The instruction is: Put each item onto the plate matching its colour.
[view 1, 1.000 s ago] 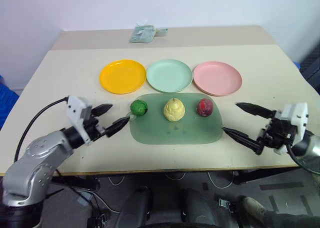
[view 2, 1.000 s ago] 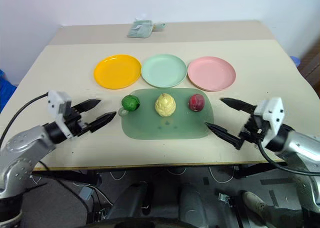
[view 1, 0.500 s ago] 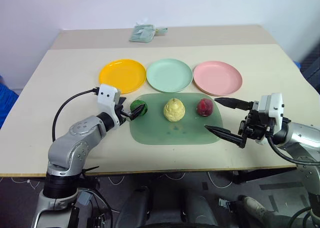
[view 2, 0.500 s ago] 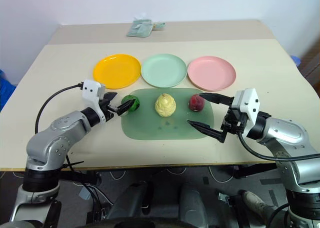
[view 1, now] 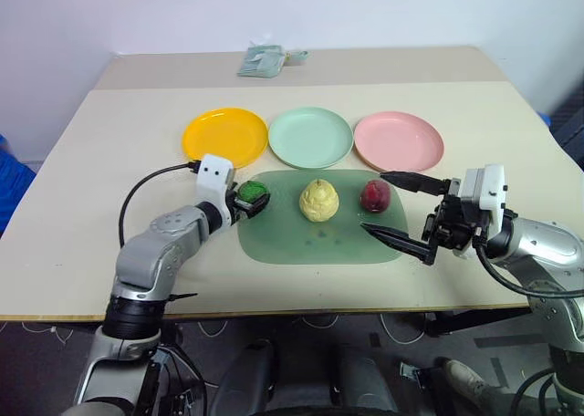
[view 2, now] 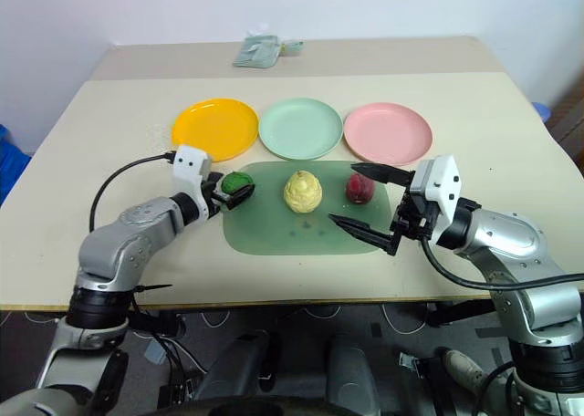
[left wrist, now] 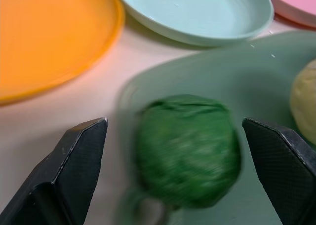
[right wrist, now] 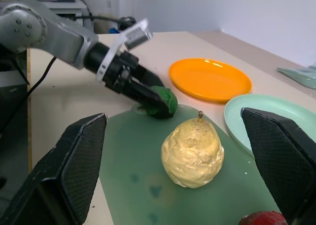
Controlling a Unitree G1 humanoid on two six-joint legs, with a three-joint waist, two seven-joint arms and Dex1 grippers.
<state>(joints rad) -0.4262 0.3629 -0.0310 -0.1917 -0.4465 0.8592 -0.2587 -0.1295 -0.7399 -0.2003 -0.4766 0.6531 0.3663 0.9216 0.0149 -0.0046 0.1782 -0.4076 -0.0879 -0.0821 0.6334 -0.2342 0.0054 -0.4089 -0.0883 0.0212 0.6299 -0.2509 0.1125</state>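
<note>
Left gripper (view 2: 234, 192), two black fingers spread to either side of the dark green bumpy ball (left wrist: 187, 148), not visibly pressed against it; whether gripped, cannot tell. Ball round, knobbly-skinned, deep leafy green, seated at the far-left corner of the flat translucent green cutting mat (view 1: 319, 243), beside the mat's small handle loop.

Right gripper (view 1: 397, 208), black fingers wide apart and holding nothing, hovering over the mat's right end with one finger beside the dark red rounded fruit (view 1: 374, 195) and the other lower, toward the mat's front edge. Fruit glossy, dark crimson, resting on the mat.

Between ball and red fruit, mid-mat: the pale yellow pear-shaped lump (right wrist: 192, 153), upright, crinkled and speckled on its skin, with a short brown stem on top.

Behind the mat, in a row on the beige tabletop (view 1: 91, 161): round shallow orange-yellow plastic plate (view 1: 224, 138) on the left, pale mint green plate (view 1: 310, 137) in the middle, pink plate (view 1: 398, 141) on the right, edges close together, all three bare. None of the three fruits on a plate yet.

At the far edge of the table, a crumpled greenish packet (view 1: 265, 61).
</note>
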